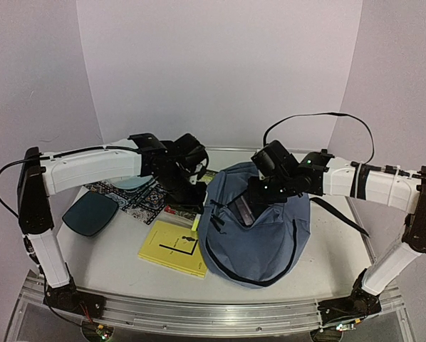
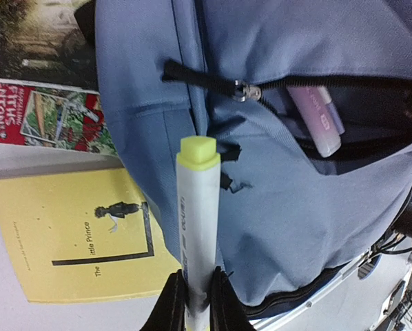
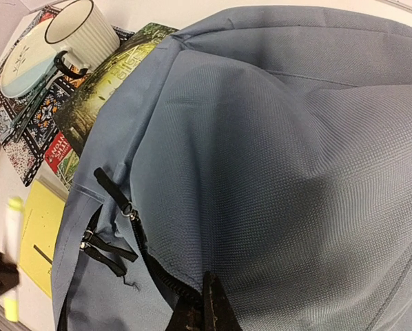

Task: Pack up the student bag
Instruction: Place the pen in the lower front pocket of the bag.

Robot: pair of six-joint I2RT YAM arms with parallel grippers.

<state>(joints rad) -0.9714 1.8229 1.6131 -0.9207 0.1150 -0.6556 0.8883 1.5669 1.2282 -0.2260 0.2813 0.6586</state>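
Left gripper (image 2: 197,303) clamped on a yellow highlighter (image 2: 198,207), cap end over the student bag (image 2: 295,207) near its open pocket; right gripper (image 3: 207,310) closed, pinching the bag's zip edge; bag lies mid-table (image 1: 113,265) against a yellow book (image 1: 172,247).

student bag (image 3: 282,158) fills most of frame. right gripper (image 3: 207,303) at bag's near zipper edge, fingers pinched together on it. Left of bag: yellow book (image 3: 44,234), yellow highlighter (image 3: 12,238). Beyond bag's upper-left: green book (image 3: 116,76), white mug (image 3: 78,34).
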